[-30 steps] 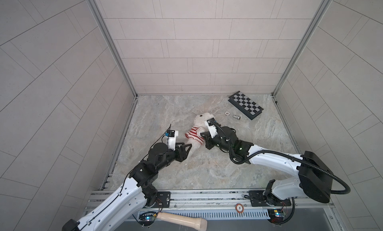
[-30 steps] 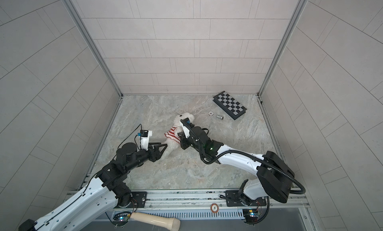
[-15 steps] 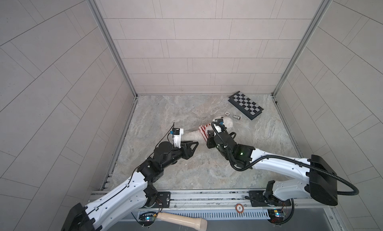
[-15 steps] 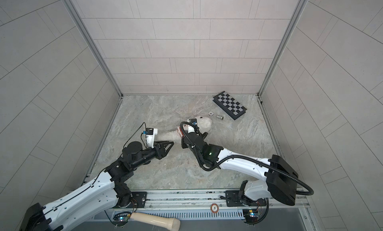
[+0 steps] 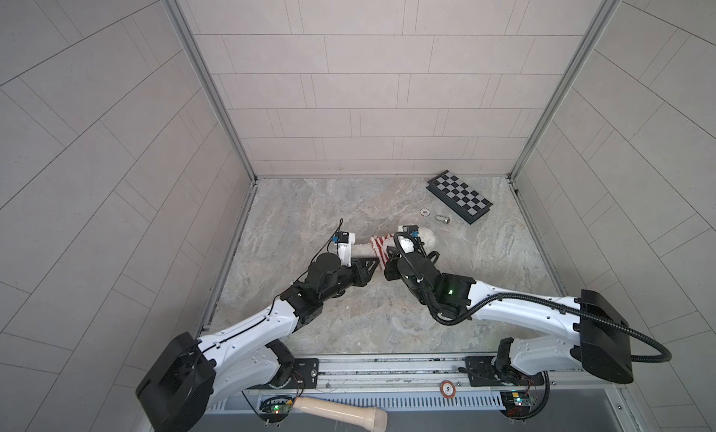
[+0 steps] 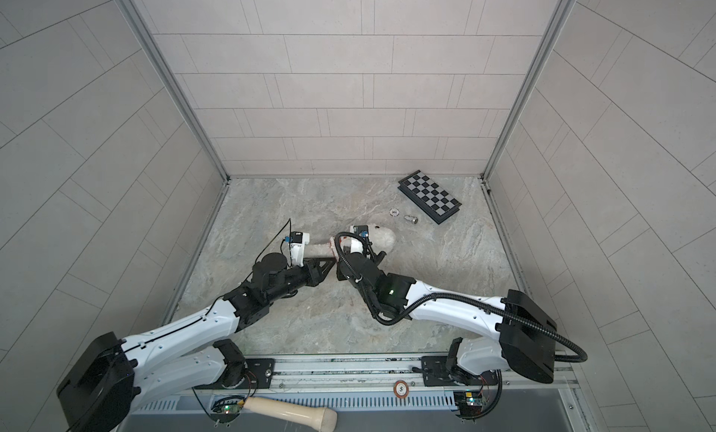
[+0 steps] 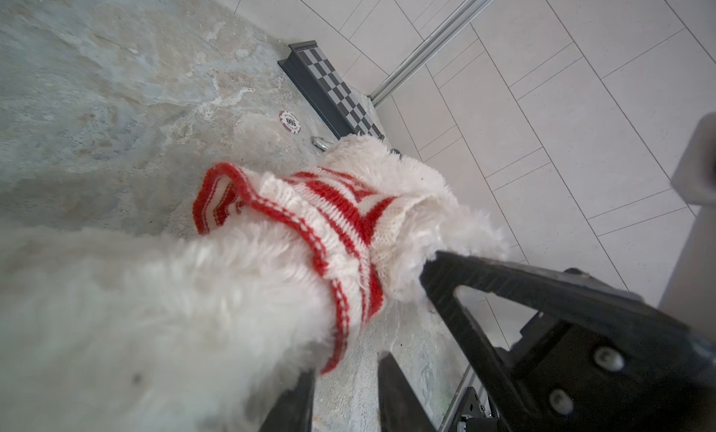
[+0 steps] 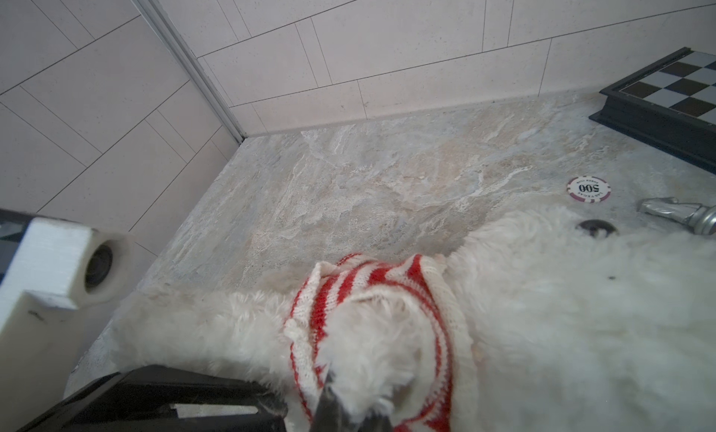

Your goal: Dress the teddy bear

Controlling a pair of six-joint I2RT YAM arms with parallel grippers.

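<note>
Chessboard (image 5: pixel 460 197), poker chip (image 5: pixel 425 211) beyond teddy bear (image 8: pixel 561 314), right hand (image 8: pixel 348 414) pinching it shut, left hand (image 5: pixel 370 267) grip unclear

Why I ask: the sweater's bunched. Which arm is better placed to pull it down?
Probably left: the left pincer straddles the striped sweater's hem. The right pincer is shut on the teddy bear's fur, anchoring it.

Both top views are lit brightly and evenly by diffuse light; only soft shadows are cast on the desk (image 5: pixel 348 201) beneath the arms. Tile lines are straight even toward the frame edges. In the left wrist view the teddy bear (image 7: pixel 116 314) fur at lower left is blurred, while the striped garment (image 7: pixel 337 205) is rendered sharply. In the right wrist view the white fur is nearly washed out.
</note>
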